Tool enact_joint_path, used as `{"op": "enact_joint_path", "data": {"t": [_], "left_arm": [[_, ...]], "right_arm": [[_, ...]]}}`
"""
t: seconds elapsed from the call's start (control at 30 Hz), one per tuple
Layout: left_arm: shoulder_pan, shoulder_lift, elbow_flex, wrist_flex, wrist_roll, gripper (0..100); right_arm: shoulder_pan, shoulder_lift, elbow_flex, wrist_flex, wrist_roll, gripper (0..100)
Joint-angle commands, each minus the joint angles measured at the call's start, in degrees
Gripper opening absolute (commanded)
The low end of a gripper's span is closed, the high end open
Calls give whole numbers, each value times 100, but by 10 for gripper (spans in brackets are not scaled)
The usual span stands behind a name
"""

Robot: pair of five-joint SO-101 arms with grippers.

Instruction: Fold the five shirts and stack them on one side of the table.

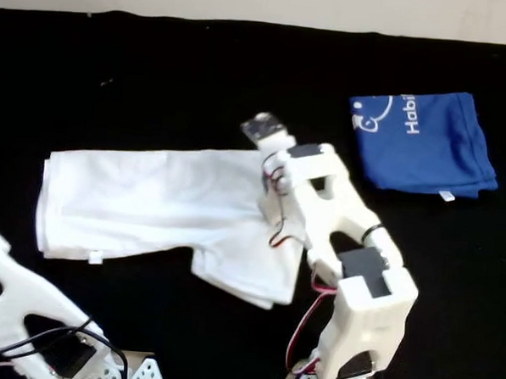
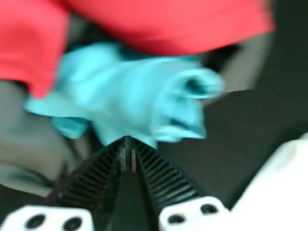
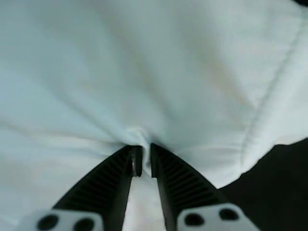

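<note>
A white shirt [image 1: 150, 201] lies partly folded across the middle of the black table, one flap hanging toward the front. My right gripper [image 3: 142, 156] sits low on its right part, shut on a small pinch of white shirt [image 3: 144, 72] cloth. The right arm [image 1: 336, 219] stretches from the front edge over that end of the shirt. A folded blue shirt [image 1: 421, 143] rests at the back right. My left gripper [image 2: 127, 154] is shut with nothing between its fingers, and it faces a crumpled cyan shirt [image 2: 139, 101] and a red shirt [image 2: 159, 24] beyond it.
The left arm [image 1: 26, 313] stays at the front left corner of the black table [image 1: 200, 59]. Bare black cloth stretches along the back edge and between the white and blue shirts.
</note>
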Motion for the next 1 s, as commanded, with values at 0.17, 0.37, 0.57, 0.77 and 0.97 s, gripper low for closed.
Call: {"op": "enact_joint_path", "data": {"t": [0.17, 0.37, 0.57, 0.77, 0.97], "left_arm": [[1851, -1736, 2273, 141, 1011, 8], [3319, -2853, 4778, 132, 1442, 8], [3785, -3635, 6712, -862, 1415, 9], [3336, -3785, 8725, -2927, 1398, 8], [2369, -3512, 9200, -4167, 1398, 8]], "right_arm": [[884, 154, -1516, 725, 404, 52], [752, 127, -2387, 1692, 404, 52], [426, 101, -2844, 2475, 378, 52], [57, -664, -2738, 2967, 360, 52], [-356, -2273, -1086, 2791, 387, 52]]}}
